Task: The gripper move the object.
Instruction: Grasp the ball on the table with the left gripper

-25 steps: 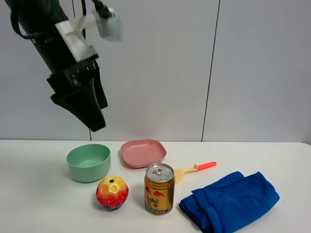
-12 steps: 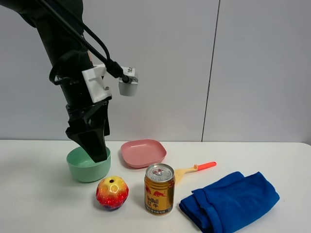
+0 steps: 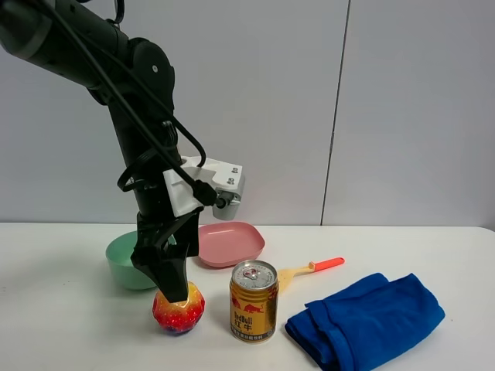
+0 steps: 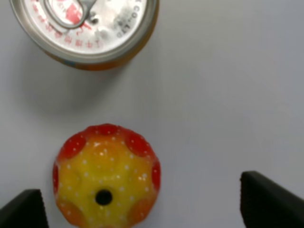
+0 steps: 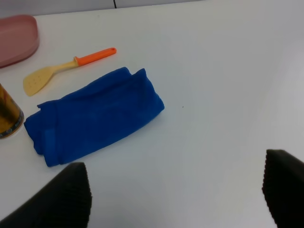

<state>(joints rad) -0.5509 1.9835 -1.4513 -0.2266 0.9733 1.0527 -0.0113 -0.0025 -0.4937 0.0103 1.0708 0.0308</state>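
Pale grey wall panels stand behind a white tabletop (image 3: 433,255). From the upper left corner of the high view, a black jointed arm (image 3: 131,116) slants down, carrying a white box mount (image 3: 213,182) and looping cables near its wrist. Low at the left, a mint green bowl (image 3: 121,267) sits on the tabletop, partly hidden by the arm. Just right of the bowl and nearer the bottom edge, the left tool (image 3: 173,292) points straight down, and its tip overlaps the top of the toy fruit (image 3: 181,313). The toy fruit is a glossy, dimpled ball in red and yellow, resting on the tabletop at lower left of centre. The left wrist camera shows the tool spread wide, with its two black fingers (image 4: 268,202) on either side of the fruit, clear of it and gripping nothing. Just right of the fruit, close but apart from it, a gold drink can (image 3: 254,303) stands upright. Behind the can lies a shallow pink plate (image 3: 229,243). Right of centre lies a spatula (image 3: 311,268) with a yellow blade and an orange handle. A folded blue cloth (image 3: 363,318) fills the lower right. The right tool (image 5: 173,199), seen only by its own wrist camera, is spread wide and holds nothing, with the cloth on the tabletop below it.
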